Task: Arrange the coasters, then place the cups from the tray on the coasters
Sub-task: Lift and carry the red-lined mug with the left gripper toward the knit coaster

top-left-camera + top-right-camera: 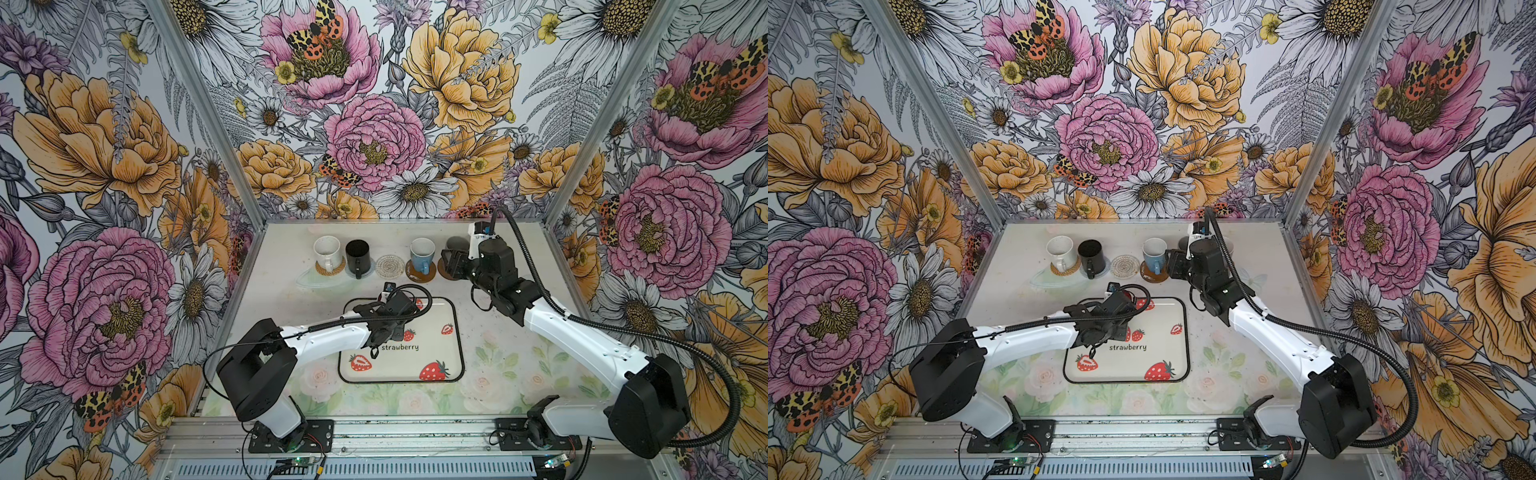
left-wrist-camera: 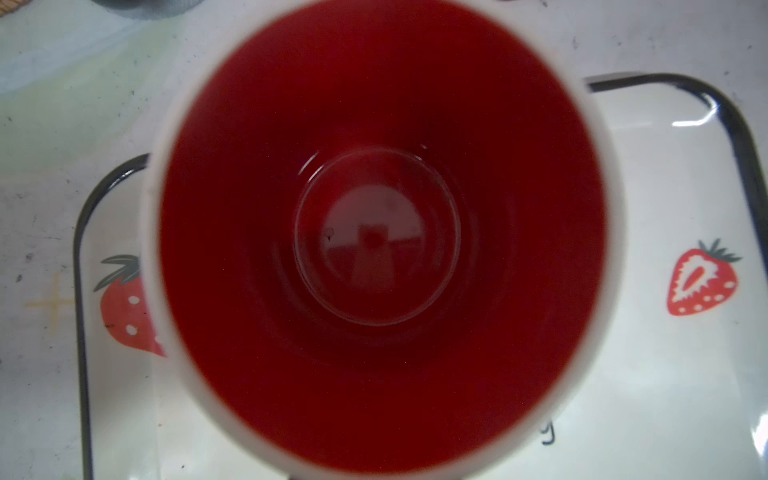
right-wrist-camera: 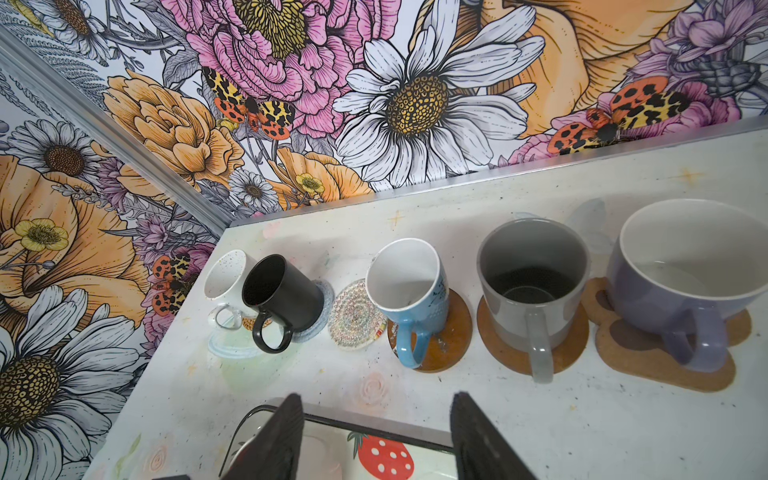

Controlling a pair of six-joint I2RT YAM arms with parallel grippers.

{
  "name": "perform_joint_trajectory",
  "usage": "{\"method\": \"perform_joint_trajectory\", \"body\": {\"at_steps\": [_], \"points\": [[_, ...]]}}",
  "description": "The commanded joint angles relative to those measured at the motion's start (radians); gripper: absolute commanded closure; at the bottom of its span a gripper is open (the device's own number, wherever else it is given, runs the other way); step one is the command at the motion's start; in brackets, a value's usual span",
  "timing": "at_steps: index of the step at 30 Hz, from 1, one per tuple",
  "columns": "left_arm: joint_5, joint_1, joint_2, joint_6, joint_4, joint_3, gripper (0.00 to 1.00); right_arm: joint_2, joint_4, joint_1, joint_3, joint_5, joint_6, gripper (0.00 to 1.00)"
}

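Tray (image 1: 440, 345): strawberry print, one cup near the middle of its far edge.
Right gripper (image 3: 378, 399): jaws apart, nothing between them.
Left gripper (image 1: 399, 305): set directly over the red-lined cup (image 2: 374, 249); its grip cannot be told, as the fingers are hidden.
Beaded coaster (image 1: 390, 266): the sole vacant mat, flanked closely by the black cup (image 1: 357, 255) and the light blue cup (image 1: 420, 253). Either could be knocked if the cup is lowered off-centre.
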Motion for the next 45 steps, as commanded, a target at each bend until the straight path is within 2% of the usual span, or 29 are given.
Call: {"method": "perform_joint_trajectory", "body": {"at_steps": [1,16,21,45], "points": [[-0.056,-0.005,-0.054,-0.003,0.040,0.009,1.00,0.002,0.027,-0.008,-0.001,-0.010,0.012,0.41],[-0.031,0.032,-0.055,0.022,0.015,0.078,1.00,-0.010,0.027,-0.008,-0.006,-0.018,0.006,0.41],[0.007,0.074,-0.014,0.038,0.007,0.120,1.00,-0.015,0.027,-0.010,-0.009,-0.018,0.006,0.41],[0.054,0.220,0.197,0.156,0.006,0.408,1.00,-0.027,0.027,-0.052,-0.030,-0.043,0.003,0.41]]}}
